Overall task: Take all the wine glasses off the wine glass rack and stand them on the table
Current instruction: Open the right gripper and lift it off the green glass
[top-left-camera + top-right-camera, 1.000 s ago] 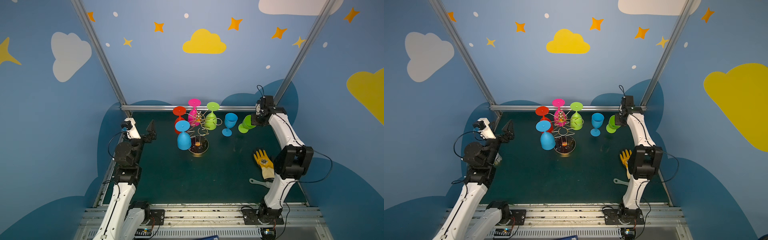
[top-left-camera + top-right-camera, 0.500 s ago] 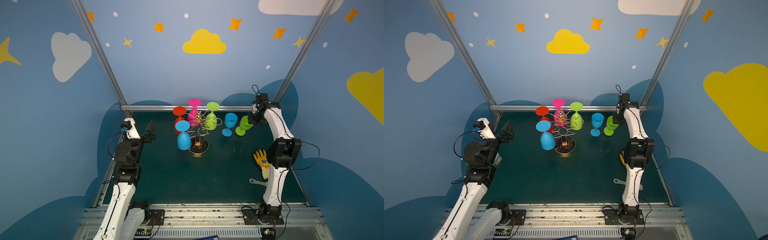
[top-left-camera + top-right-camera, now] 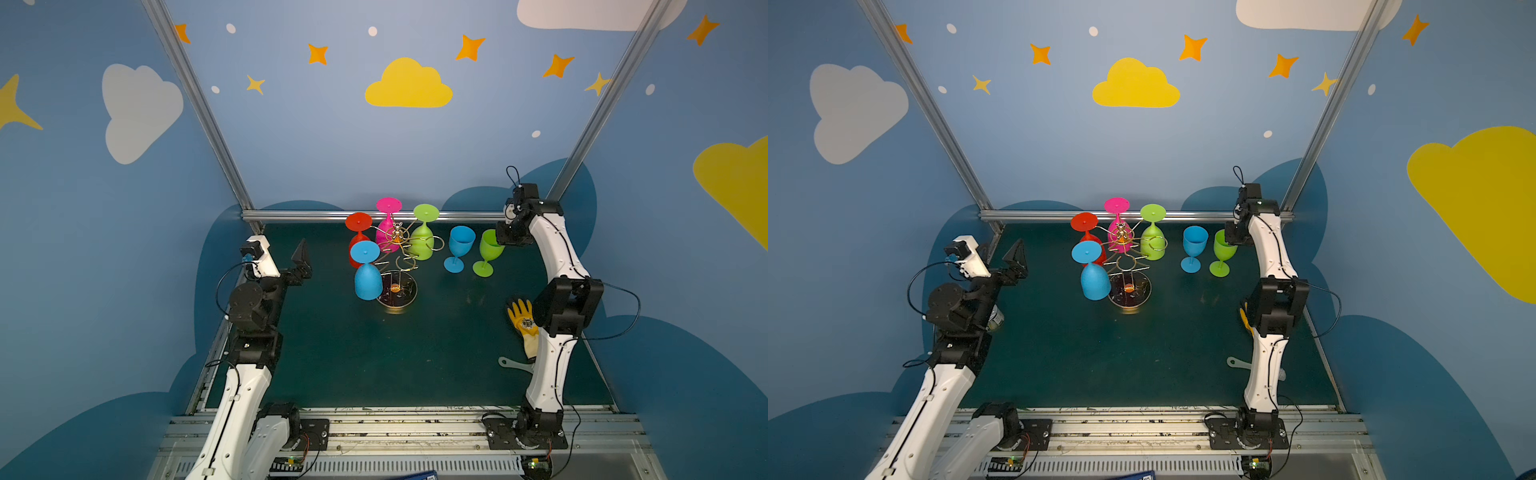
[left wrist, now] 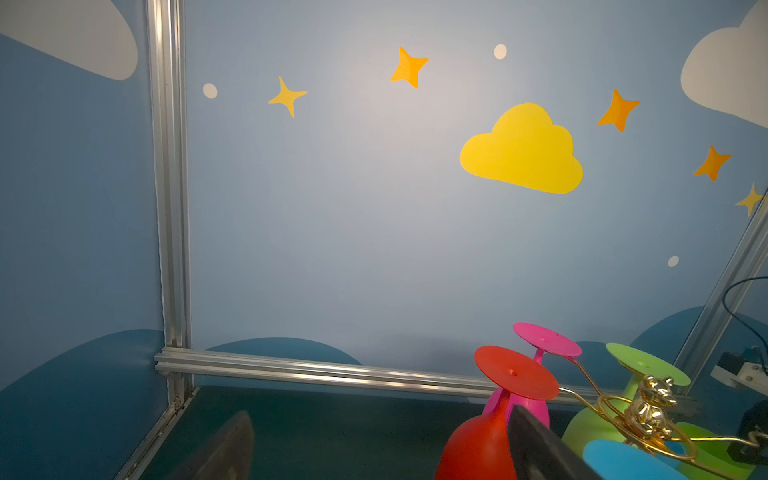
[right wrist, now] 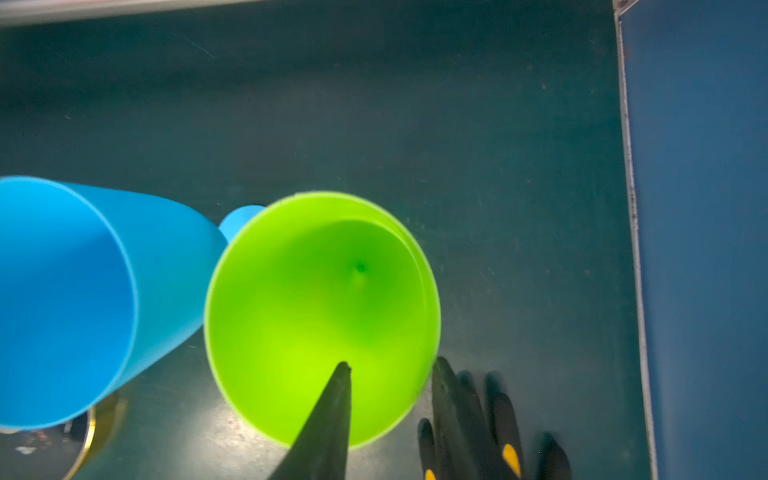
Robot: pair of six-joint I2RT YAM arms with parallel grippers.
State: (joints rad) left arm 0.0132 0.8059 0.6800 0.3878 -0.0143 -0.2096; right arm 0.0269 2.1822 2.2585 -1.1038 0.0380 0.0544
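Note:
The gold wire wine glass rack (image 3: 397, 248) stands on its round dark base (image 3: 405, 300) at the back middle. Red (image 3: 358, 222), pink (image 3: 388, 206), green (image 3: 424, 243) and blue (image 3: 367, 277) wine glasses hang on it upside down. To its right a blue glass (image 3: 460, 245) and a green wine glass (image 3: 489, 249) stand upright on the mat. My right gripper (image 5: 390, 370) is open at the green glass's rim (image 5: 419, 399), one finger inside the bowl and one outside. My left gripper (image 3: 301, 259) is open and empty, well left of the rack.
A yellow glove (image 3: 523, 321) and a grey tool (image 3: 512, 365) lie by the right arm's base side. A can (image 3: 996, 320) sits behind the left arm. An aluminium rail (image 3: 307, 215) runs along the back edge of the green mat (image 3: 374, 365).
The right gripper brought the tilted green glass upright beside the blue one and its jaws have parted from the rim. The right elbow shifted. The left arm barely moved.

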